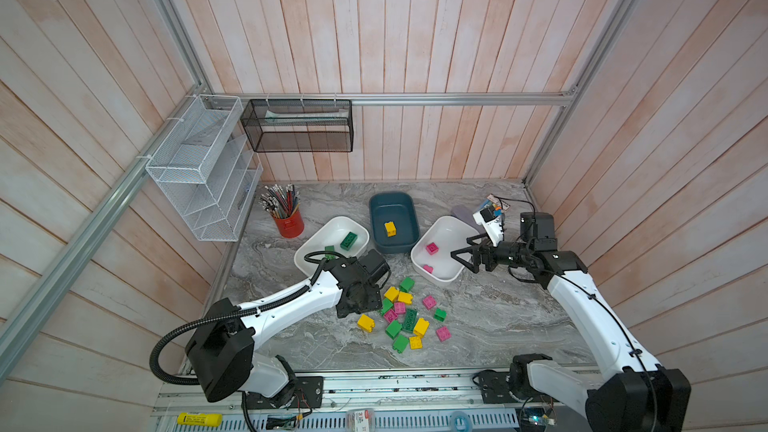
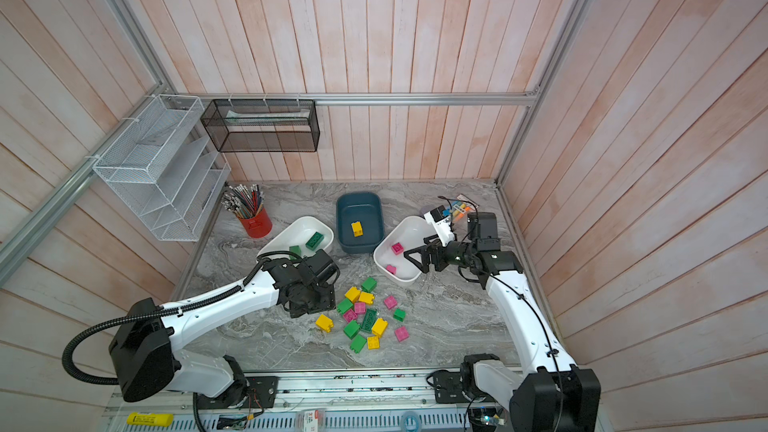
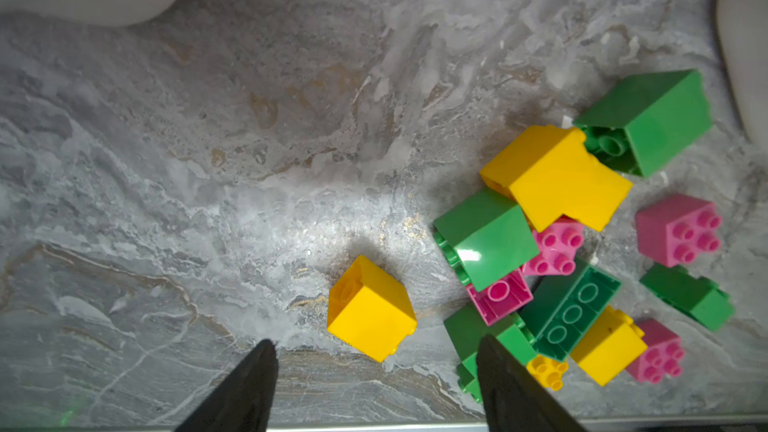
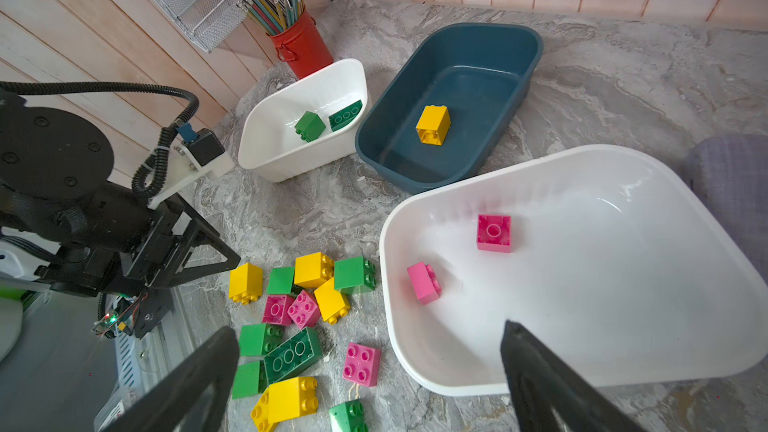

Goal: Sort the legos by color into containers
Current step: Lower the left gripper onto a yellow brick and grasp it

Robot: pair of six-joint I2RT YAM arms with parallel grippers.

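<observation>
Several green, yellow and pink legos (image 1: 407, 317) lie in a loose pile mid-table. One yellow brick (image 3: 371, 308) lies apart on the pile's left. My left gripper (image 3: 376, 347) hangs open just above it, fingertips astride and empty. The left white container (image 1: 316, 245) holds two green bricks (image 1: 348, 241). A single yellow brick (image 1: 390, 228) lies in the teal container (image 1: 376, 209). Two pink bricks (image 4: 493, 233) are in the right white container (image 1: 446, 228). My right gripper (image 1: 460, 247) hovers wide open and empty over that container's near rim.
A red pencil cup (image 1: 289, 224) stands at the back left beside the left white container. White wire shelves (image 1: 199, 168) and a black mesh basket (image 1: 297, 124) hang on the walls. A grey cloth (image 1: 463, 214) and small coloured items (image 1: 492, 203) lie at the back right.
</observation>
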